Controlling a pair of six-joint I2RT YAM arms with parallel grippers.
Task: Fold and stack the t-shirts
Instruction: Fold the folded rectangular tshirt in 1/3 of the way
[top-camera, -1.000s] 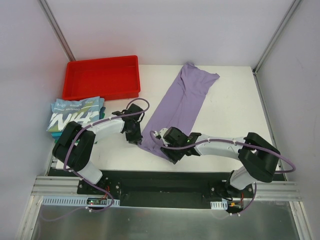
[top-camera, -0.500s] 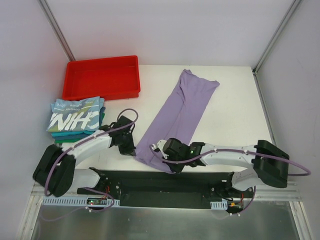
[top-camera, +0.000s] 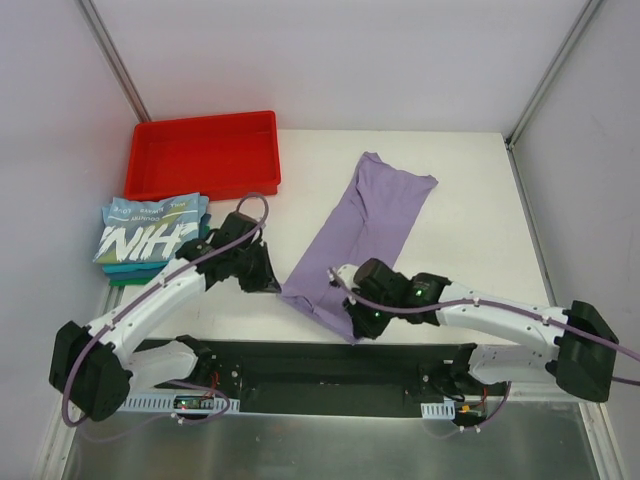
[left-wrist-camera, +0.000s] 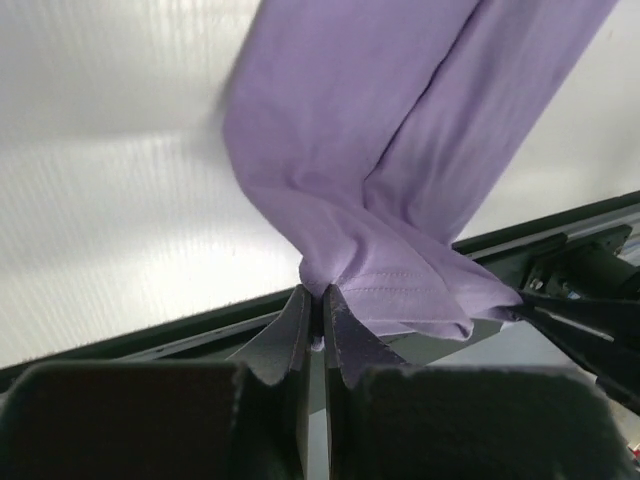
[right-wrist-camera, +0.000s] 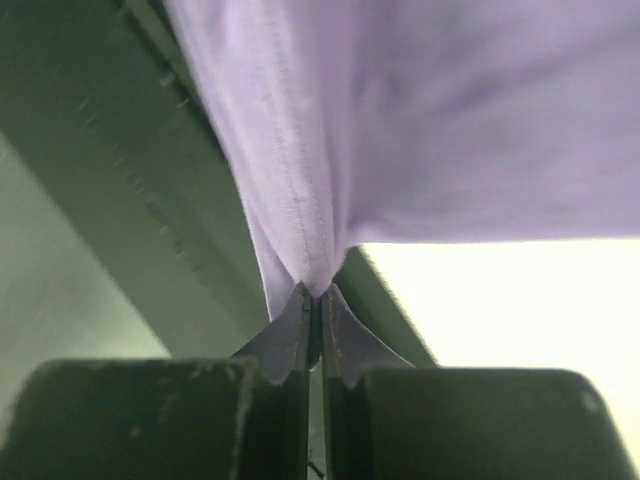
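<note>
From the top camera, I see the lavender t-shirt (top-camera: 372, 222) lying as a long narrow strip, slanting from the far middle of the tabletop (top-camera: 465, 230) down to its near edge. The left claw (top-camera: 268, 283) is at the strip's near left corner and the right claw (top-camera: 360, 325) at its near right corner. Both arms are stretched low and reach inward. The folded t-shirts (top-camera: 150, 235) sit stacked at the left, just in front of the red tray (top-camera: 200, 160).

On the left wrist camera, the fingertips (left-wrist-camera: 290, 330) are pressed together on a bunched corner of the hem, with the cloth running away up the tabletop.

On the right wrist camera, the fingertips (right-wrist-camera: 292, 330) are likewise pinched tight on a gathered seam, and the corner looks raised above the dark base rail.

I judge this as the crosswise fold. Next I'd lift both corners together, carry them evenly to the far end, and lay them down square.
</note>
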